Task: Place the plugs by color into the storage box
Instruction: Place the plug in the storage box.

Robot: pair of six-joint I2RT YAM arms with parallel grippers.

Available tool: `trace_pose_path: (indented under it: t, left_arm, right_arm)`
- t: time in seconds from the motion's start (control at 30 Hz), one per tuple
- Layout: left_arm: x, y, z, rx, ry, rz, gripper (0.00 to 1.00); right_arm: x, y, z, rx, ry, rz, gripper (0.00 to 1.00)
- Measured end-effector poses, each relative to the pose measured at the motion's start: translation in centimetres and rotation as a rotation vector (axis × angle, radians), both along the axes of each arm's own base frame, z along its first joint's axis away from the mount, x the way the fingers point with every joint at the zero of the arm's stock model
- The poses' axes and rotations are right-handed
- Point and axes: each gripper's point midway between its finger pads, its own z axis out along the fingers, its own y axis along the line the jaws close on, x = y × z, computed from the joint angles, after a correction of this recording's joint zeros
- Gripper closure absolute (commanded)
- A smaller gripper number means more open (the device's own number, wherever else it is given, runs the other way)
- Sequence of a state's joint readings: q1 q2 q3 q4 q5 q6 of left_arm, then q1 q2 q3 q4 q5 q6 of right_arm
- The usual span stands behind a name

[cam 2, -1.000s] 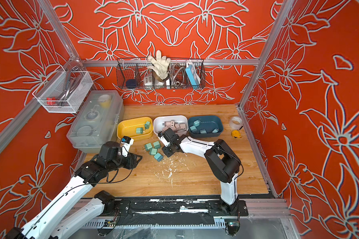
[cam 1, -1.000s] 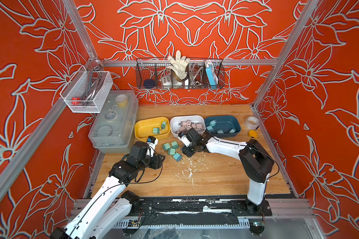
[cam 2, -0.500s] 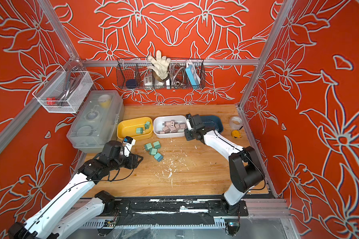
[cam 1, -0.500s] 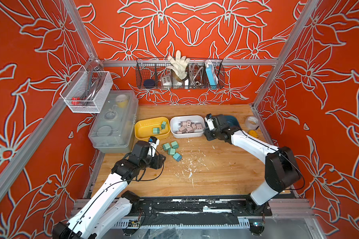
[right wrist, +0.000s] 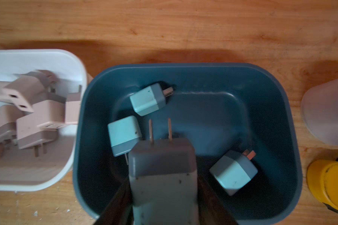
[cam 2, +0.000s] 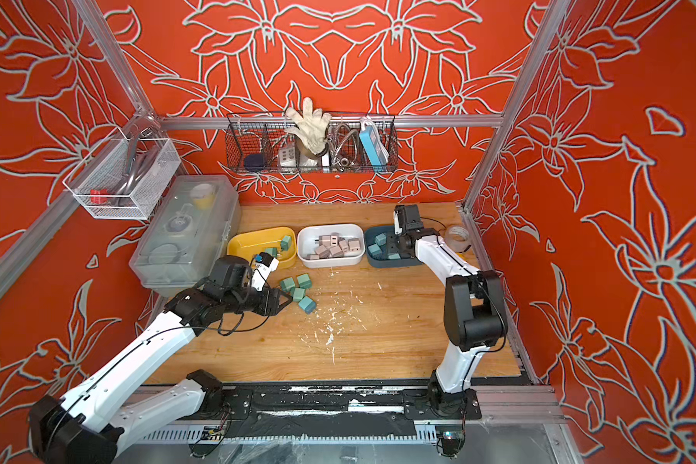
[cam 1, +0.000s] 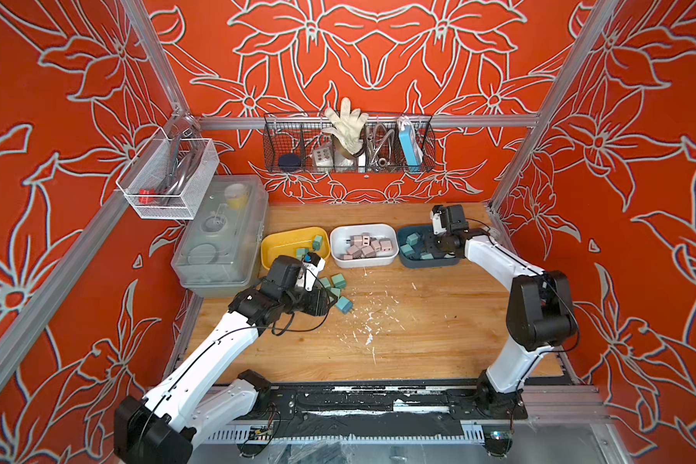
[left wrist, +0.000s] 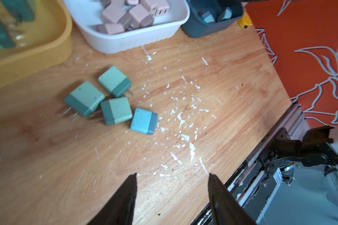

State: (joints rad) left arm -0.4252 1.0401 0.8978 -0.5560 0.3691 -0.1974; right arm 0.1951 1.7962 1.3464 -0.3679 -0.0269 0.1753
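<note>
Right claw (right wrist: 163,185): closed on a light blue plug (right wrist: 162,161), prongs pointing into the bin.
Blue bin (cam 1: 426,262): right of centre in both top views, directly below the claw.
Left claw (left wrist: 172,175): open, empty, nearer the loose plugs (left wrist: 115,111).

You look down past the left claw (left wrist: 172,175). Its two dark fingers (left wrist: 125,194) stand apart, and between them you see only the bare wooden surface (left wrist: 47,165). Beyond the claw, three green plugs (left wrist: 116,111) lie on the surface touching each other, and one blue plug (left wrist: 143,120) lies just beside them. White flecks (left wrist: 183,120) are scattered near the blue plug. Past the plugs you find a yellow tray (left wrist: 37,56), a white tray (left wrist: 125,41) holding pink plugs (left wrist: 115,17), and a dark blue tray (left wrist: 203,29).
</note>
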Motion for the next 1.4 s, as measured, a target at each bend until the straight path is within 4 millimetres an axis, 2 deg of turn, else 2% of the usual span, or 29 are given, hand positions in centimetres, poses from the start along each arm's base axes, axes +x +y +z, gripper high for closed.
trace_pose_path:
  t: [0.13,0.3,0.43,0.6,0.73,0.8,1.2,1.4]
  left_arm:
    - [1.9,-2.3,1.3,-0.019,-0.012,-0.057,0.42]
    - [3.6,-5.1,1.4,-0.035,0.004,-0.12,0.42]
    - [4.6,-7.4,1.2,-0.039,0.019,-0.17,0.42]
    - [4.9,-9.5,0.8,-0.04,0.027,-0.226,0.41]
    - [4.8,-10.0,0.1,-0.033,0.042,-0.242,0.4]
    - [4.9,-10.1,-0.2,-0.029,0.046,-0.245,0.39]
    - [4.8,-9.6,-1.5,0.003,0.055,-0.238,0.36]
    - [5.3,-9.2,-2.0,0.034,0.051,-0.213,0.36]
  right_arm:
    - [2.1,-1.7,-1.3,-0.004,0.026,-0.041,0.63]
    - [3.8,-2.9,-2.7,0.001,0.058,-0.063,0.6]
    - [5.3,-3.1,-3.8,-0.003,0.074,-0.068,0.57]
    - [6.0,-3.0,-5.6,0.001,0.108,-0.064,0.55]
    - [6.2,-2.9,-6.4,0.004,0.132,-0.063,0.38]
    - [6.1,-2.9,-6.5,0.003,0.135,-0.06,0.35]
    - [5.6,-2.9,-6.7,0.006,0.138,-0.059,0.35]
    - [5.5,-2.5,-5.3,0.03,0.104,-0.05,0.35]
